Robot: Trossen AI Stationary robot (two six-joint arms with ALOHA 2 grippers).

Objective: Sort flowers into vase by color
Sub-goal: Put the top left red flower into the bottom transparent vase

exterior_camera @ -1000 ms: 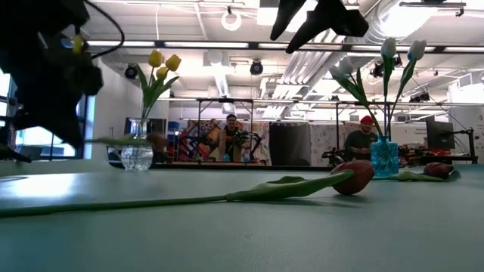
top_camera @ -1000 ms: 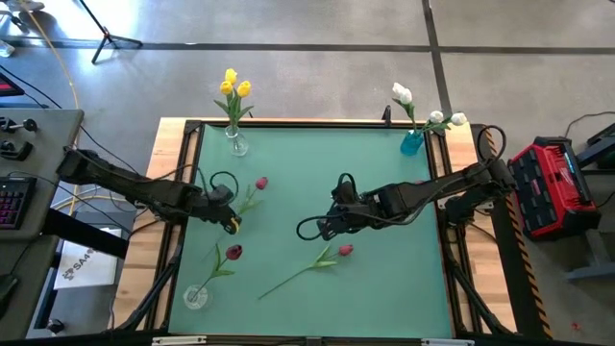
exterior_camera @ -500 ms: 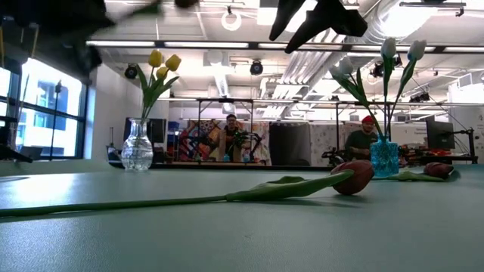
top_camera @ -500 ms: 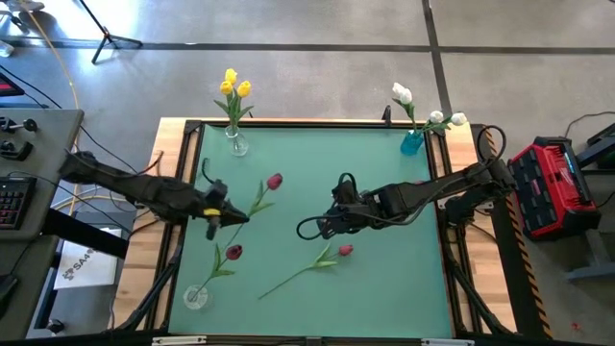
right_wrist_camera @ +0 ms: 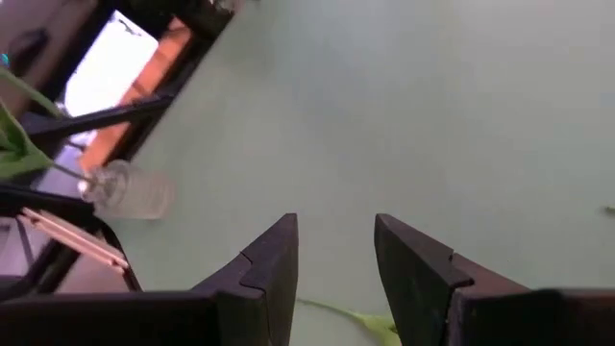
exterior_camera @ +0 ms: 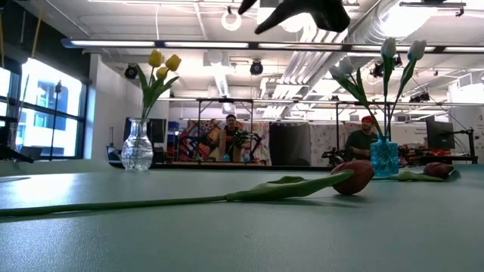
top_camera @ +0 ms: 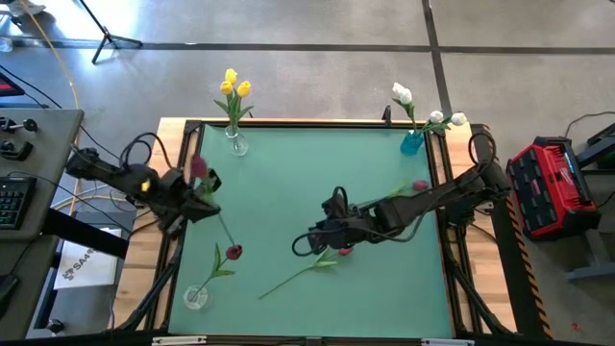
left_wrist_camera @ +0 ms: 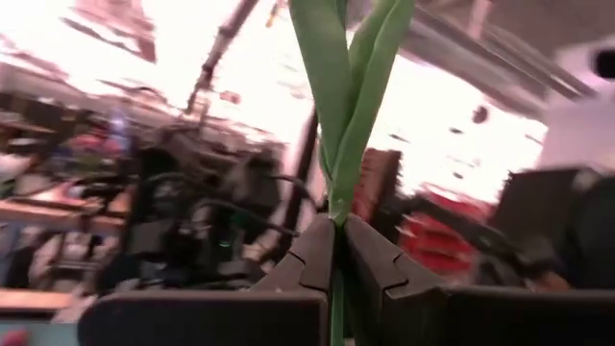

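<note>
My left gripper is at the table's left side, shut on a dark red tulip, which it holds up in the air. My right gripper hangs open over the table's middle, just left of a second dark red tulip. That tulip lies flat with its stem running toward the near edge. A third stands in a clear vase near the left, and one more lies by the right edge. In the right wrist view my open right gripper shows bare table between its fingers. My left gripper pinches the tulip's thin green stem between its two fingers, just below where the long leaves branch off. The stem runs on between the fingers. The flower is lifted clear, leaves and head rising beyond the fingers, with the stem's lower end trailing below.
A clear vase with yellow tulips stands at the far left edge. A blue vase with white tulips stands at the far right. A clear vase with a dark red tulip stands at the near left corner. People sit in the room beyond the table.
My left gripper has risen from the table and drawn back toward the left edge, tipping upward and rolling. The dark red tulip has come off the table with it and now stands head up. My right gripper has moved a little toward the near edge, closer to the tulip lying mid-table.
</note>
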